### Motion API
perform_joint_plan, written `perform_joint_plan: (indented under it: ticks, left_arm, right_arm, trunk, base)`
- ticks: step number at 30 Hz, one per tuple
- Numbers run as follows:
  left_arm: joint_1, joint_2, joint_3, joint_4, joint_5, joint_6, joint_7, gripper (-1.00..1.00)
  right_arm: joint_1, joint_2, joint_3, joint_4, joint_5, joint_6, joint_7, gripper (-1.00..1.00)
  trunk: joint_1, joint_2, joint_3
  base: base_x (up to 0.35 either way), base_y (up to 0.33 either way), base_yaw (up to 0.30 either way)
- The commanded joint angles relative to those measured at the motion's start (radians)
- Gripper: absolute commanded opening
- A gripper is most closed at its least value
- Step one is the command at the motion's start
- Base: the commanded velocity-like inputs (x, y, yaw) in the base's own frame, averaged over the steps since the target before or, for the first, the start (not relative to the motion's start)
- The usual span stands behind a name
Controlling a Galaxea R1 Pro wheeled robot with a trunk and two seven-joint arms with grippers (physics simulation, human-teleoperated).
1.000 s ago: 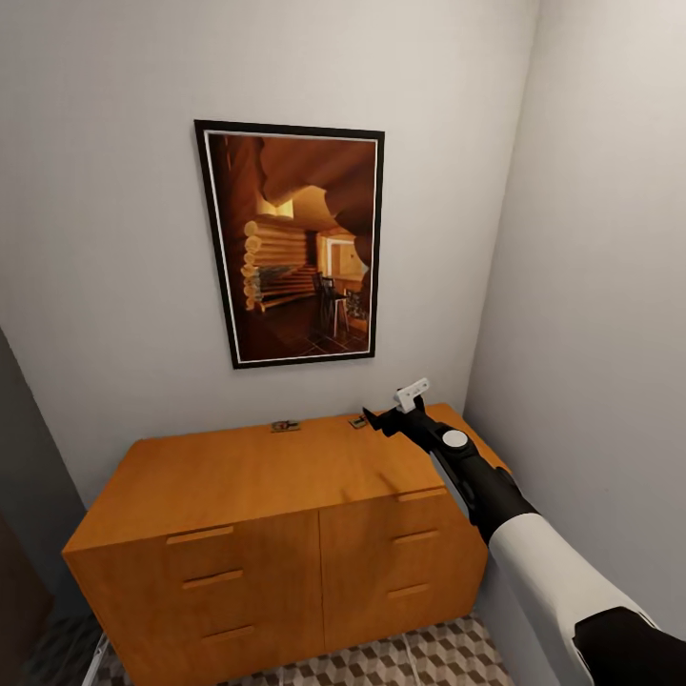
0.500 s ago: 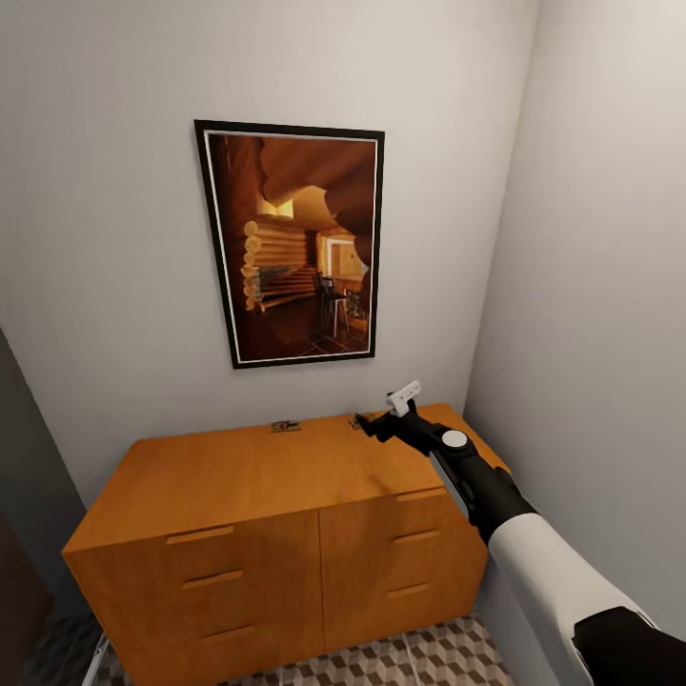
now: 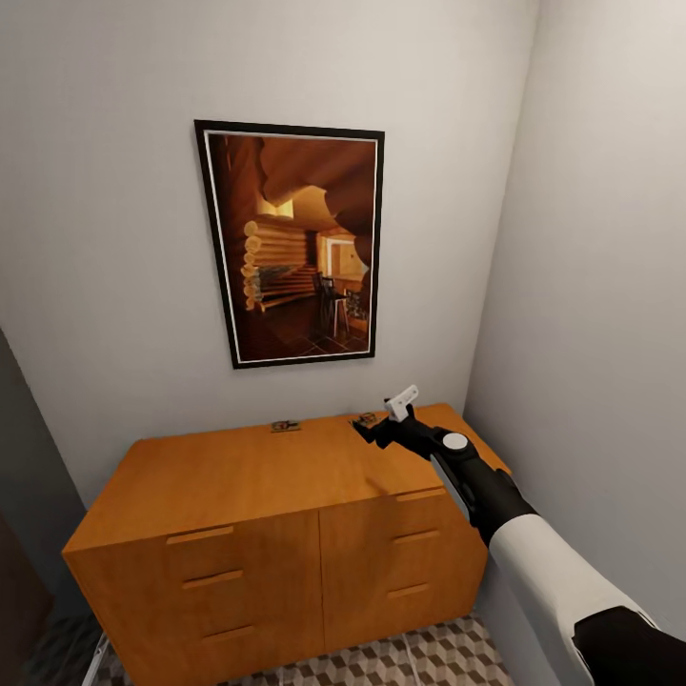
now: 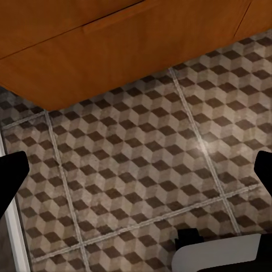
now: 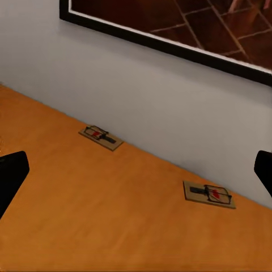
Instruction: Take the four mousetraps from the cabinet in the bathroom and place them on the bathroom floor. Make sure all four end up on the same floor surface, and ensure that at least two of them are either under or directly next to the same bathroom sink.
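Right gripper [image 3: 366, 426], black and spread wide with nothing between its fingers, hovers just above the back of the low orange-brown wooden cabinet [image 3: 257, 476]. 2 tiny flat brown wooden mousetraps lie on that flat surface against the wall: the nearer mousetrap [image 5: 208, 194] sits just ahead of the gripper, the farther mousetrap [image 5: 101, 136] lies well off to its left. A dark-framed log-cabin picture [image 3: 292, 243] hangs above them. Left gripper [image 4: 136, 170] hangs open over the cube-patterned tiled bathroom floor [image 4: 136, 170], near the cabinet's front.
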Motion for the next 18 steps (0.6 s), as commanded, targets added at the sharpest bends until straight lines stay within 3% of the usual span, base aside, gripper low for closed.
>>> perform_joint_plan:
  ticks: [1,18]
  left_arm:
    - [-0.001,-0.001,-0.008,0.003,0.009,-0.005,-0.003,1.00]
    - [-0.001,-0.001,-0.009,0.003,0.009,-0.004,-0.003,1.00]
  right_arm:
    - [0.000,0.000,-0.001,0.000,0.006,0.004,0.005,1.00]
    - [0.000,-0.002,-0.001,0.003,0.016,0.001,0.065,1.00]
  trunk:
    - [0.000,-0.001,0.000]
    - [0.000,-0.001,0.000]
  base:
    - [0.000,0.000,0.000]
    - [0.000,0.000,0.000]
